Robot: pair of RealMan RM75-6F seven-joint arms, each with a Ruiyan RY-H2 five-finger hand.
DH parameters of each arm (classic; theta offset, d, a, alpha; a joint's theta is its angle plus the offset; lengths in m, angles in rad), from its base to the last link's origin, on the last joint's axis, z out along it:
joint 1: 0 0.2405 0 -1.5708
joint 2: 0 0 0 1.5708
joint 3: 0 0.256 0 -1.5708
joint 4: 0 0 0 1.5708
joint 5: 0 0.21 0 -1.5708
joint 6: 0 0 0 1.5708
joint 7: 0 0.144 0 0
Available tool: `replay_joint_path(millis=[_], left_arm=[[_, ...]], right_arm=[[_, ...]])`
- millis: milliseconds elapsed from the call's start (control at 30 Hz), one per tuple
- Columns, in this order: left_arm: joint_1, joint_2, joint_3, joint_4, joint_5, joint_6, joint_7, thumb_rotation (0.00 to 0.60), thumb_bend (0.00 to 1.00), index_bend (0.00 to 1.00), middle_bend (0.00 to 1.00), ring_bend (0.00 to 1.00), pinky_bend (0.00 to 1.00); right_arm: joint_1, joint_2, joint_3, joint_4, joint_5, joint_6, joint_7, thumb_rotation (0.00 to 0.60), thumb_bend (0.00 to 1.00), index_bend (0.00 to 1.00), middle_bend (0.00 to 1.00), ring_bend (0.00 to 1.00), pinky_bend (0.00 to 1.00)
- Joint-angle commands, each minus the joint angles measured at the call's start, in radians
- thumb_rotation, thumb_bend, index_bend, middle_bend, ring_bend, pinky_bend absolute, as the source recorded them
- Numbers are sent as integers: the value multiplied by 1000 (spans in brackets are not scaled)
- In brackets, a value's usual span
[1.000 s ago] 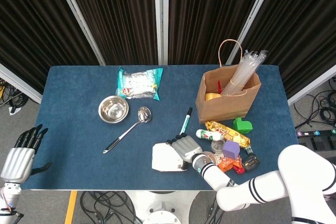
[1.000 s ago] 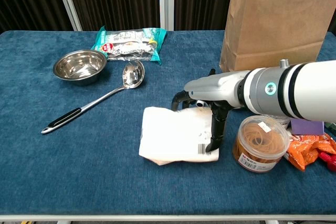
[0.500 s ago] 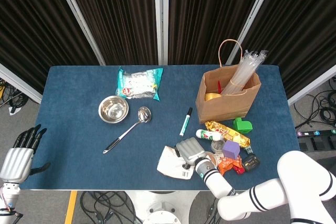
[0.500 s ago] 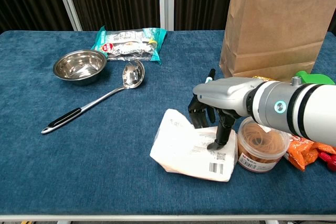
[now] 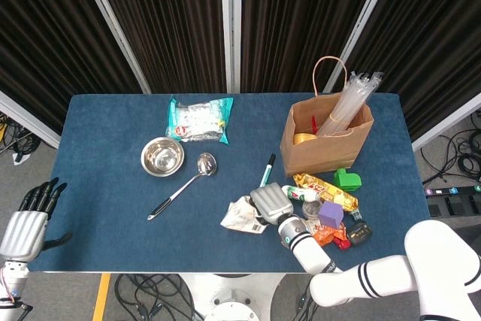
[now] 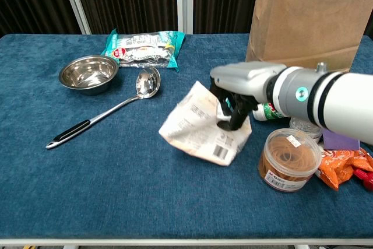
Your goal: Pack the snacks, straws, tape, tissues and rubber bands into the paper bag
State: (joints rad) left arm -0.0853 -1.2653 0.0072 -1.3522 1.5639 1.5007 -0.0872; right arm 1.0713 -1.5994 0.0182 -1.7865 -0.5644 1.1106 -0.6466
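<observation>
My right hand (image 5: 270, 203) (image 6: 238, 94) grips a white tissue pack (image 5: 241, 214) (image 6: 203, 125) and holds it tilted just above the table, left of the snack pile. The brown paper bag (image 5: 325, 139) (image 6: 309, 24) stands behind it at the right, with clear straws (image 5: 353, 99) and a yellow tape roll (image 5: 304, 139) showing in its mouth. A clear tub of rubber bands (image 6: 288, 158) sits right of the pack. A gold snack bar (image 5: 325, 189) and an orange snack packet (image 6: 344, 165) lie nearby. My left hand (image 5: 30, 219) hangs off the table's left edge, fingers apart, holding nothing.
A teal packet (image 5: 199, 119) (image 6: 143, 48) lies at the back centre. A steel bowl (image 5: 162, 156) (image 6: 88, 72) and a ladle (image 5: 184, 183) (image 6: 111, 111) sit at the left. A green marker (image 5: 266, 171), a green block (image 5: 346, 180) and a purple block (image 5: 331, 214) lie near the bag.
My right hand has closed on the tissue pack and lifted it off the table, tilting it up and carrying it back toward the bag. The left hand has not moved.
</observation>
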Motion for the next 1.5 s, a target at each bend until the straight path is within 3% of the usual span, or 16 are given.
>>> replay_joint_path(millis=[33,333,467,667,800,933,1167,1500], left_arm=[[-2,2,-2,-1,0,0,-1,600,156,66,51,0,123],[-5,4,-3,-8,7,3,1,600,156,66,51,0,123],[-8,7,-4,-12,9,3,1,600,156,66,51,0,123],[-12,9,-5,-17,15,4,4,600,156,66,51,0,123],[-13,9,-4,-22,19,6,9,600,156,66,51,0,123],[-15,13,-4,-28,21,5,13,600,155,66,51,0,123],[-20,12,-1,-37,25,-2,27,600,156,66,51,0,123],[-17,16,5,-48,20,-7,41,600,156,66,51,0,123]], right_arm=[[-12,29,37,-15,-48,8,21,600,316,809,671,598,711],[-32,182,183,-182,-200,106,49,600,316,809,671,598,711],[-48,267,253,-246,-331,208,23,600,315,809,671,598,711],[-87,366,314,-233,-462,330,-31,600,315,809,671,598,711],[-121,426,343,-161,-510,376,-45,600,316,809,671,598,711],[-156,461,346,-72,-534,397,-56,600,315,809,671,598,711],[-196,458,292,107,-559,332,-43,600,315,810,671,598,711],[-212,425,225,208,-565,198,-66,600,315,811,667,598,711]])
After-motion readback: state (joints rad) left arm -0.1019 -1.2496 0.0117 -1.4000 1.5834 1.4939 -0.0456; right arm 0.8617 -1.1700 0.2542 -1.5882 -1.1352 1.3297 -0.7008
